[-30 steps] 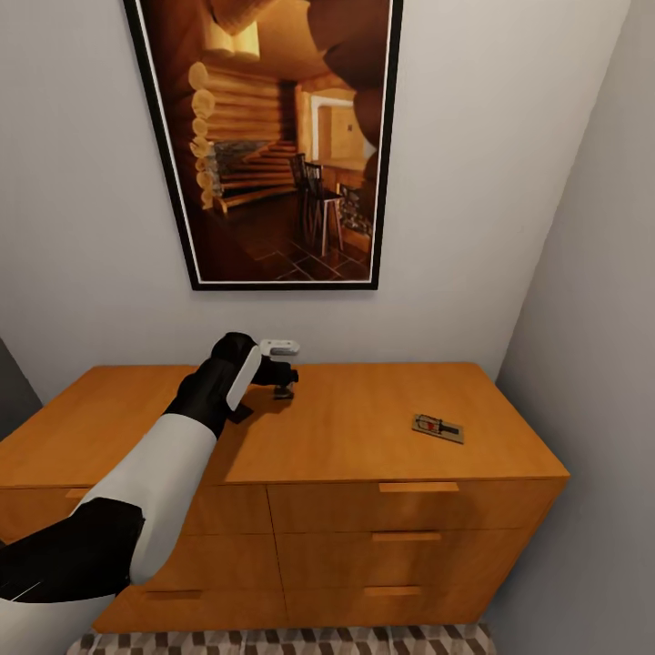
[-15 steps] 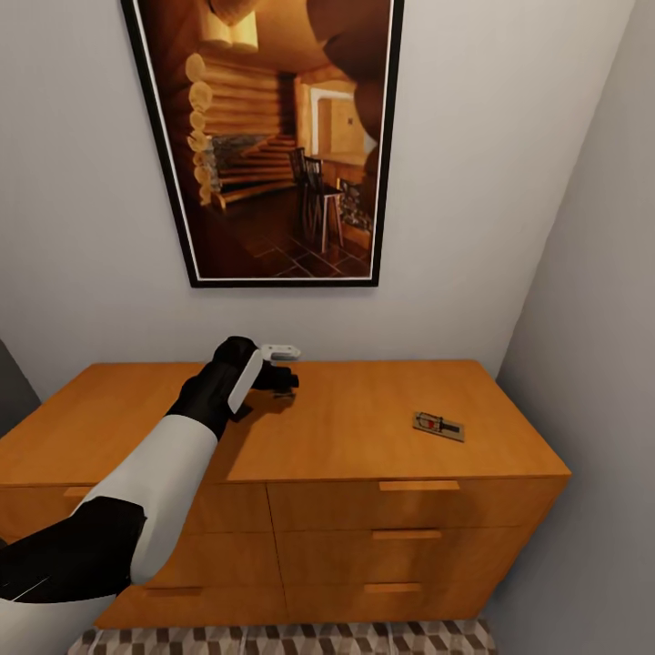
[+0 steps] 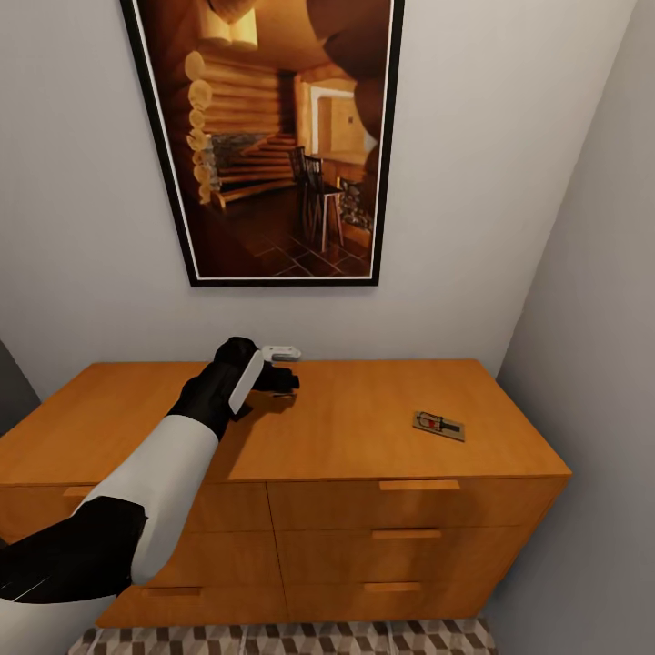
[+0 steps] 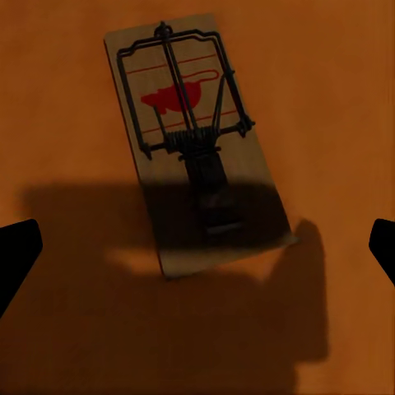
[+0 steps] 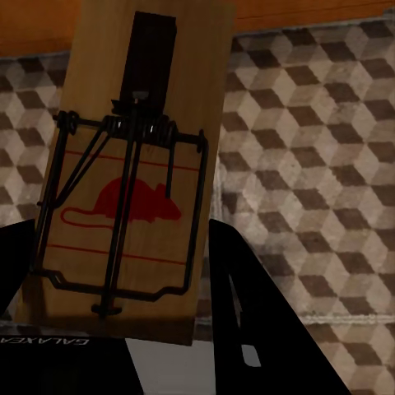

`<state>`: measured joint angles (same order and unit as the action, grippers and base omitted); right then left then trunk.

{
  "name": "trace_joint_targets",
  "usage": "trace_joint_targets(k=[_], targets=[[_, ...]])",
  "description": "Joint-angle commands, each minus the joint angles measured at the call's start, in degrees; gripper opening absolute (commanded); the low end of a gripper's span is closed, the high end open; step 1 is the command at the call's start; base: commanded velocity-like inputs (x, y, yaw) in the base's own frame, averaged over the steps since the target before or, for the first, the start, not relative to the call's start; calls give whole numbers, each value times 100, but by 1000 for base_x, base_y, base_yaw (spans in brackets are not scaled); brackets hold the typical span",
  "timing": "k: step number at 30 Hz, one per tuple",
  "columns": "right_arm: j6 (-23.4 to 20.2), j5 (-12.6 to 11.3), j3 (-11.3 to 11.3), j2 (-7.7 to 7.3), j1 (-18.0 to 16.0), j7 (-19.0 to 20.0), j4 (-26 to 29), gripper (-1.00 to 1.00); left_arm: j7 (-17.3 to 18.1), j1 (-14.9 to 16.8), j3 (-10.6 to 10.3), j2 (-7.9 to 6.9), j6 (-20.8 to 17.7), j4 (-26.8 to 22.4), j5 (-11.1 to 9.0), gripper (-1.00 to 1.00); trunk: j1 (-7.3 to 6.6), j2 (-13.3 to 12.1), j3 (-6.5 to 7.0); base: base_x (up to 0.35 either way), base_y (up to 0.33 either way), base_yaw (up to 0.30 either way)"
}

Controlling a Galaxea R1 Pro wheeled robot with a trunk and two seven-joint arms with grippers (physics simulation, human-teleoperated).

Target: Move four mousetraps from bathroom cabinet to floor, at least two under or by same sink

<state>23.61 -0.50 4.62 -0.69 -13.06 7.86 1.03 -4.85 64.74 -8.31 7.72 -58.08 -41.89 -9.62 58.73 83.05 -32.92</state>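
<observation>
Our left fingers (image 4: 197, 247) hover spread over a light, stiff mousetrap (image 4: 193, 144); we'd pinch its board edges. Right fingers (image 5: 115, 321) grip another.

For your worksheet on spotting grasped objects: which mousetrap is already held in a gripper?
The mousetrap in the right wrist view, gripped above the patterned floor. The other mousetraps lie flat on the cabinet top.

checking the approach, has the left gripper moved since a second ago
Yes, slightly. In the head view the left gripper sits a little lower against the cabinet top's back edge, nearer the mousetrap beneath it; the mousetrap on the right stayed put.
</observation>
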Motion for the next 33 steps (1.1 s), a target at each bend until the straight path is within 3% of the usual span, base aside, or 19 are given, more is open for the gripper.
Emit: trace_joint_targets(k=[1, 33], targets=[[14, -29, 48, -2, -3, 67, -6, -100, -51, 4, -13, -1, -19, -4, -57, 100, 0, 3, -6, 0, 0, 0], [12, -29, 48, 7, -3, 67, -2, -100, -50, 4, -8, 1, -10, 49, -57, 100, 0, 3, -6, 19, -11, 0]])
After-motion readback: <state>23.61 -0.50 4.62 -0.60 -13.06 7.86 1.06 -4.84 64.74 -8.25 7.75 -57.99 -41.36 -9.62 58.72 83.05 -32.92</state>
